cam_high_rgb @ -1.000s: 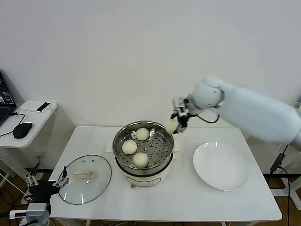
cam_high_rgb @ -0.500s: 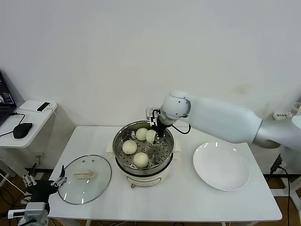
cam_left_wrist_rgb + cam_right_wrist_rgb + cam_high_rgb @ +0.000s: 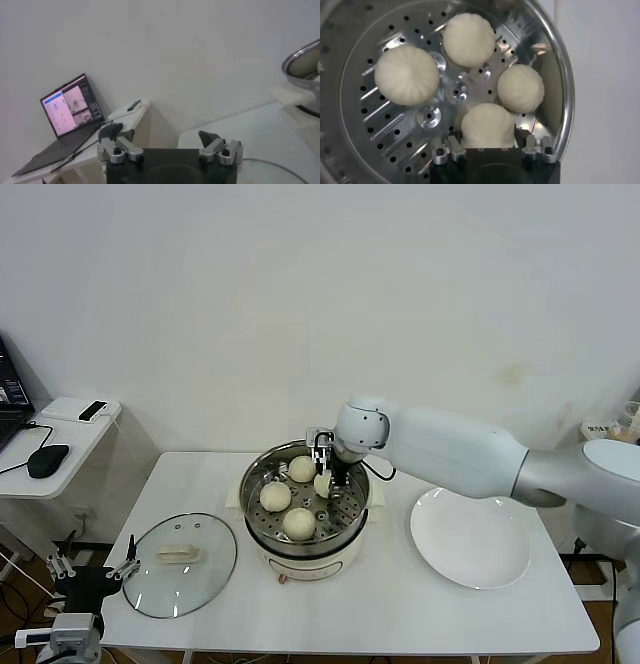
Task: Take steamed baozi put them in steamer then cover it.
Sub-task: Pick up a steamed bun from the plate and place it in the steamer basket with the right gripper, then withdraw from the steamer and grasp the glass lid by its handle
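Gripping a smooth round baozi [image 3: 487, 125], right end effector [image 3: 489, 148] over perforated steel steamer [image 3: 395, 135]

Head view: bright, even, diffuse light, seemingly overhead. Wall [image 3: 300, 294] evenly lit, no hard shadows. Tabletop [image 3: 400, 584] near blown-out white; soft faint shadow under plate [image 3: 470, 536] rim at 6 o'clock. Steamer [image 3: 304, 496] rim carries small specular glints; glass cover [image 3: 180, 564] has mild sheen. Right wrist view: strong glare streaks on perforated tray [image 3: 455, 92] and pot wall at 3 o'clock; baozi [image 3: 406, 75] sharp. Left wrist view: dimmer, grey; laptop [image 3: 70, 107] screen glows, bkgd slightly soft.
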Motion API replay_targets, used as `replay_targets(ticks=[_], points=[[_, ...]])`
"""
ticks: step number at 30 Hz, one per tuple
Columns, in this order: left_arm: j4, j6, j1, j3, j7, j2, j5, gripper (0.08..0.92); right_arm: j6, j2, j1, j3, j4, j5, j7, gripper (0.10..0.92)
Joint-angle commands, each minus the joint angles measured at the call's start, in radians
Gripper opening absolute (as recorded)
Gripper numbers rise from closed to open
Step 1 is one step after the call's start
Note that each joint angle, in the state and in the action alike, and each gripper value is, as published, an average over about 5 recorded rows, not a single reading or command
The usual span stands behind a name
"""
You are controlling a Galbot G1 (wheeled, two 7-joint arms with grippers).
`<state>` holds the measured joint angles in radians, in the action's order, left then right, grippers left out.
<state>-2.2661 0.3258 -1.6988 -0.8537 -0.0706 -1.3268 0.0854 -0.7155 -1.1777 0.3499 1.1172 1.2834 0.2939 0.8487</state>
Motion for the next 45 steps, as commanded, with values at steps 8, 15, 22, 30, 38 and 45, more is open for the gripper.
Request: replay_targets(ticks=[8,15,22,30,38,45], points=[[0.0,0.001,-0.001,0.001,0.0,-0.002,0.001,0.823,-0.013,0.043,0.016,-0.004,0.071,0.015,-0.012,0.721],[0.005,0.001,0.005,0.007,0.0,-0.002,0.001,0.823,-0.014,0.163,0.046,-0.043,0.23,0.09,-0.089,0.82],[0.012,0.0,0.014,0.018,0.0,-0.002,0.005,0.823,0.0,0.348,-0.104,-0.213,0.452,0.205,-0.376,0.823],[0.029,-0.025,0.03,0.044,0.01,-0.003,0.025,0.823,0.233,0.466,-0.646,-0.738,0.588,0.062,-0.638,0.823],[0.076,-0.123,0.033,0.073,0.009,-0.018,0.084,0.823,0.558,0.279,-1.246,-1.313,0.61,-0.18,-0.71,0.823],[0.2,-0.319,0.049,0.066,0.014,0.003,0.285,0.823,0.854,-0.022,-1.58,-1.71,0.614,-0.252,-0.654,0.823]])
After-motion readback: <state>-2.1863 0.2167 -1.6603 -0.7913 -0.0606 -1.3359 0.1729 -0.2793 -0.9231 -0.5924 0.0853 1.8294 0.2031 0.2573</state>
